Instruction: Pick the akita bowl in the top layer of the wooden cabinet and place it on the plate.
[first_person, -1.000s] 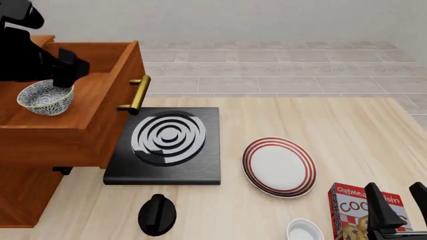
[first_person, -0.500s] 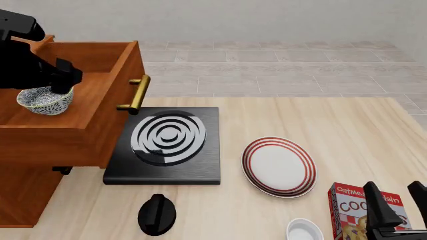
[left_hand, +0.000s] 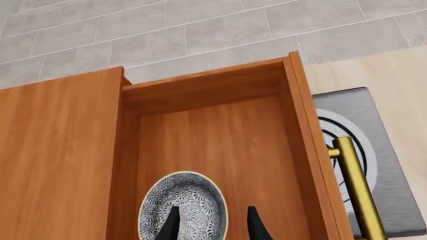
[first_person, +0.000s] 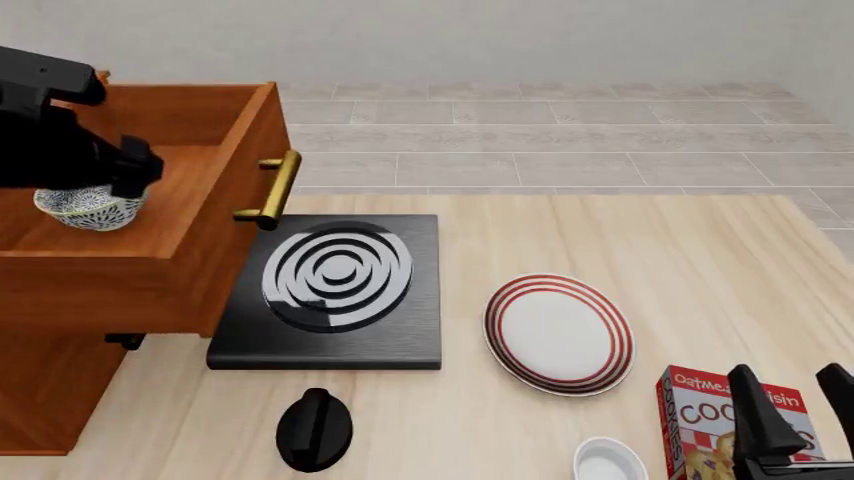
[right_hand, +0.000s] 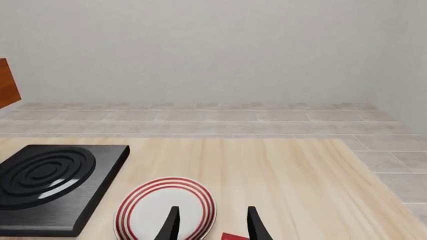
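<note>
Left gripper (left_hand: 212, 225) straddles akita bowl (left_hand: 182, 206) rim inside top layer (left_hand: 220, 145).

Bright, even, sharp simulator renders with soft shadows, no glare

left arm lowered | fingers (left_hand: 175, 226) now straddle akita bowl (left_hand: 183, 205) rim

Glossy akita bowl (left_hand: 183, 207), wooden cabinet (first_person: 160, 270)
</note>
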